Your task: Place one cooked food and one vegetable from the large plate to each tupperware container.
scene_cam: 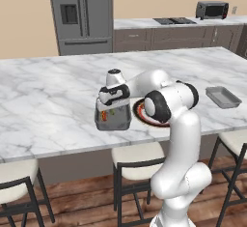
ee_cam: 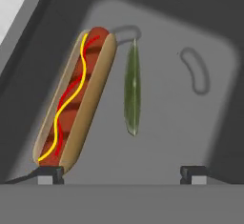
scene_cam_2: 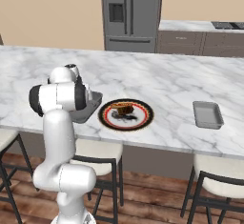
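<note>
The larger tupperware tray [scene_cam: 114, 122] sits on the counter left of the large plate [scene_cam_2: 144, 121]. On the tray floor [ee_cam: 190, 123] a hot dog [ee_cam: 76, 99] with yellow and red sauce lies next to a slim green vegetable [ee_cam: 132, 87]. My gripper [ee_cam: 121, 173] hangs just above the tray, open, fingertips [ee_cam: 50, 173] wide apart with nothing between them; the left tip is close to the hot dog's near end. The plate still holds a brown food piece [scene_cam_2: 125, 108] and a dark item [scene_cam_2: 125, 118]. The smaller tray [scene_cam_2: 208, 114] lies to the right.
The marble island counter [scene_cam: 48, 100] runs wide on both sides. Stools [scene_cam: 137, 161] stand along its near edge. A fridge [scene_cam: 82, 13] and back counter with a toaster oven [scene_cam: 212, 9] stand far behind.
</note>
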